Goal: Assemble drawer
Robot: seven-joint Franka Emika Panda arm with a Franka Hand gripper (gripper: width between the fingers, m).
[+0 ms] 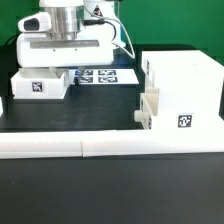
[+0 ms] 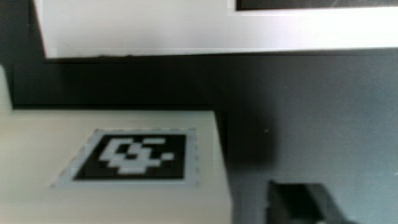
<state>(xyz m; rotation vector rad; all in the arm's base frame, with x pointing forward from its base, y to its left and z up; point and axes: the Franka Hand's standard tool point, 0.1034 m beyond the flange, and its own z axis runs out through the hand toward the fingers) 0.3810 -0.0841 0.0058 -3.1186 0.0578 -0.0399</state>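
Observation:
My gripper (image 1: 58,62) hangs low at the right edge of a flat white drawer panel (image 1: 40,85) with a black marker tag, at the back of the exterior view's left. In the wrist view the panel (image 2: 107,150) and its tag fill the lower part. Only one dark finger (image 2: 302,203) shows, standing apart from the panel's edge with a gap between them. The other finger is hidden. The jaws stand spread and hold nothing. The large white drawer box (image 1: 185,85) stands on the exterior view's right, with a smaller white part (image 1: 150,108) against its side.
The marker board (image 1: 100,75) lies just beside the panel, behind the gripper. A long white ledge (image 1: 110,148) runs across the front of the black table. A white board edge (image 2: 178,30) shows beyond the panel in the wrist view.

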